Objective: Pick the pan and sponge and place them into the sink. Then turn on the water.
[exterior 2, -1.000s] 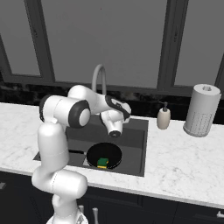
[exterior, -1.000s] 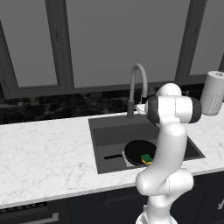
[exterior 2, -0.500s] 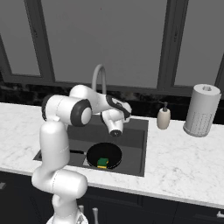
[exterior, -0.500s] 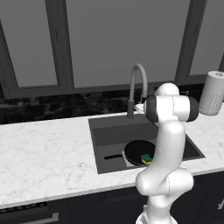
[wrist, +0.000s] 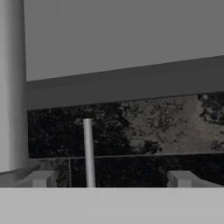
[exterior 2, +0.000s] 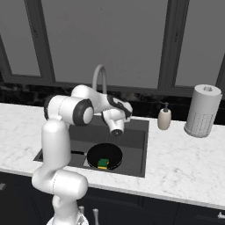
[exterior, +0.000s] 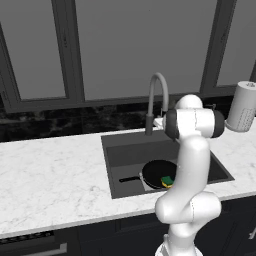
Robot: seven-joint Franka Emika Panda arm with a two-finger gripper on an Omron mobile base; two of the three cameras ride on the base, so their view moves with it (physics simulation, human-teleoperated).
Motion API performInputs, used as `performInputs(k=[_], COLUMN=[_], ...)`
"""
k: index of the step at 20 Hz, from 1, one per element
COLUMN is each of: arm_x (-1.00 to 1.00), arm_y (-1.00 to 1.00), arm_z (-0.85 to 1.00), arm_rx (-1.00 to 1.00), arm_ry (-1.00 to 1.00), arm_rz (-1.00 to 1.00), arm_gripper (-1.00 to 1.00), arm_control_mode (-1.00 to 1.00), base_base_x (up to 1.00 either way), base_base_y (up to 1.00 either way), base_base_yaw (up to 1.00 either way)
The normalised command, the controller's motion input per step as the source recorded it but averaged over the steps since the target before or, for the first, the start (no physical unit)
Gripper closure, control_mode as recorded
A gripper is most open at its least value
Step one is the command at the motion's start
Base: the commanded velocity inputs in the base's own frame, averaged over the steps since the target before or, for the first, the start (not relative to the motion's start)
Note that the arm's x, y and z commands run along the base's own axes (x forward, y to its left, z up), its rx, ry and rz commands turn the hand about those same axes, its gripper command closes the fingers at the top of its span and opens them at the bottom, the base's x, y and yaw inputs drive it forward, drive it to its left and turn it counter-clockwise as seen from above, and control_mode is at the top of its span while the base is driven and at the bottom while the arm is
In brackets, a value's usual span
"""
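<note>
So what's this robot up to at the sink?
It's tidying up at the sink. The pan already lies in the basin with the sponge resting in it. No water is running. The gripper is raised near the faucet, and the hand view shows a thin grey rod between its open fingers, so it looks about to turn the water on.

The arm reaches forward, elbow bent — its pincer [wrist: 111, 179] held level with both tips apart.
</note>
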Motion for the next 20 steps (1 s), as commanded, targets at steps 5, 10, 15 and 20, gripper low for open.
performInputs(k=[5, 10, 15, 20], arm_x=[0.17, 0.09, 0.0, 0.0], arm_y=[0.0, 0.0, -0.03, -0.18], arm_z=[0.0, 0.0, 0.0, 0.0], arm_rx=[0.0, 0.0, 0.0, 0.0], arm_ry=[0.0, 0.0, 0.0, 0.0], arm_rz=[0.0, 0.0, 0.0, 0.0], arm_gripper=[-1.0, -1.0, -1.0, -1.0], arm_control_mode=[-1.0, -1.0, -1.0, -1.0], base_base_x=[0.0, 0.0, 0.0, 0.0], base_base_y=[0.0, 0.0, 0.0, 0.0], base_base_yaw=[0.0, 0.0, 0.0, 0.0])
